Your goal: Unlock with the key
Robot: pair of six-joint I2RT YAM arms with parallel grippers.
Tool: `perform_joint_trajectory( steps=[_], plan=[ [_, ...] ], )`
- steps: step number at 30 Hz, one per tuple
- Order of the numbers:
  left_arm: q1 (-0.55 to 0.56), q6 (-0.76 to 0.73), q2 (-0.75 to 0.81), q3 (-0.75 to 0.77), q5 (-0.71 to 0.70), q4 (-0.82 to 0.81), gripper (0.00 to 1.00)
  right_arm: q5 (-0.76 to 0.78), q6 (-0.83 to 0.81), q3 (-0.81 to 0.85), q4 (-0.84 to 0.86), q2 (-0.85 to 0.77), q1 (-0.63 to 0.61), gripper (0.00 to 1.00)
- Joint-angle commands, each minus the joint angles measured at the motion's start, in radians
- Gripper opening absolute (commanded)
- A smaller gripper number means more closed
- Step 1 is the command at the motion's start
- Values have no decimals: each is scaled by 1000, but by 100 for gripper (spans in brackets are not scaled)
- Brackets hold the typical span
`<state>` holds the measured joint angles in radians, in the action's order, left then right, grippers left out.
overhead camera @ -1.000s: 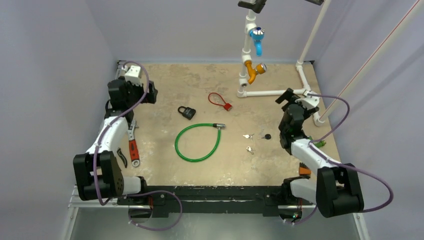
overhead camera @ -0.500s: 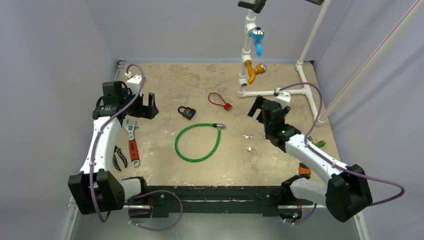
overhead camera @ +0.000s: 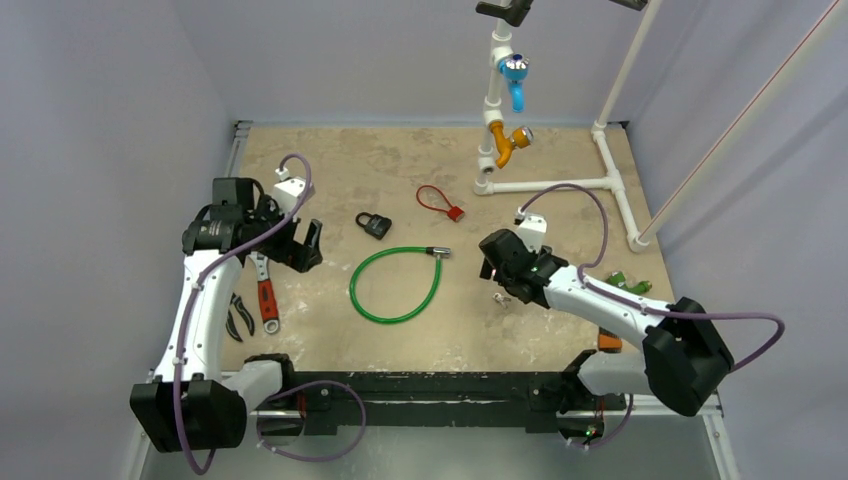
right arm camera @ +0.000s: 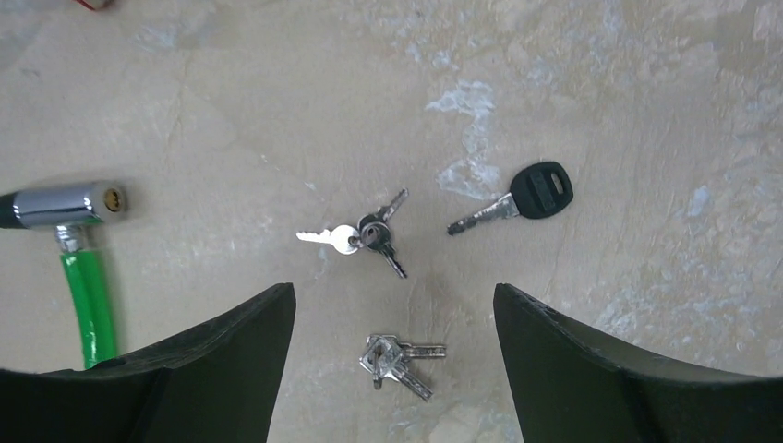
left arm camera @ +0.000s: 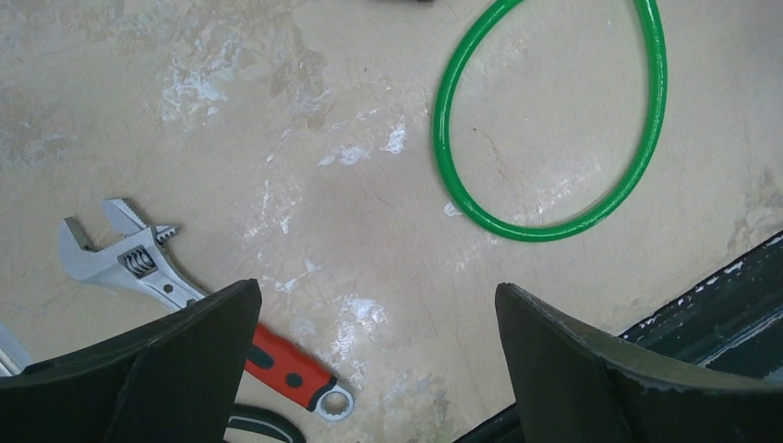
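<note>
Right arm has swung left from the desk's (overhead camera: 380, 160) right edge; the right gripper (right arm camera: 392, 295) now hangs over the keys. Left arm came in toward centre, and the left gripper (left arm camera: 377, 291) is above bare desk. Both sets of jaws are wide, holding nothing.

Right wrist view only: small all-silver metal key (right arm camera: 323, 237) lies flat between the jaws, toothed blade pointing left, on a ring with two darker small keys. A second bunch of small silver keys (right arm camera: 399, 355) sits nearer. A black-headed key (right arm camera: 517, 203) is just right of them, apart. The chrome lock end of the green cable loop (right arm camera: 65, 205) is at far left.

In the top view the arm covers most keys. That view alone shows the small black padlock (overhead camera: 373, 224).

Left wrist view: red-handled adjustable wrench (left arm camera: 175, 286).
</note>
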<state>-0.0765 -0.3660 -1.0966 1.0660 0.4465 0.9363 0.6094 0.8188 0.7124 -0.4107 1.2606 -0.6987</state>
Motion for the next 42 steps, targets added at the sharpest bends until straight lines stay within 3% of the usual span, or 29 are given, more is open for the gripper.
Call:
perform_joint_trajectory(
  steps=[1, 9, 13, 25, 35, 42],
  plan=[
    [17, -48, 20, 8, 0, 35, 100, -7, 113, 28, -102, 12, -44, 77],
    [19, -58, 20, 5, -19, 39, 100, -44, 188, -40, -76, 47, -155, 67],
    [20, -56, 27, 11, -12, 48, 100, -43, 208, -45, -69, 98, -165, 60],
    [21, -54, 41, 16, 0, 52, 98, 3, 162, 3, -47, 179, -165, 51],
    [22, -48, 43, 29, 2, 46, 96, -37, 168, -27, -20, 191, -185, 22],
    [24, -33, 44, 32, 20, 46, 94, -63, 190, 20, -22, 200, -261, 13]
  ],
)
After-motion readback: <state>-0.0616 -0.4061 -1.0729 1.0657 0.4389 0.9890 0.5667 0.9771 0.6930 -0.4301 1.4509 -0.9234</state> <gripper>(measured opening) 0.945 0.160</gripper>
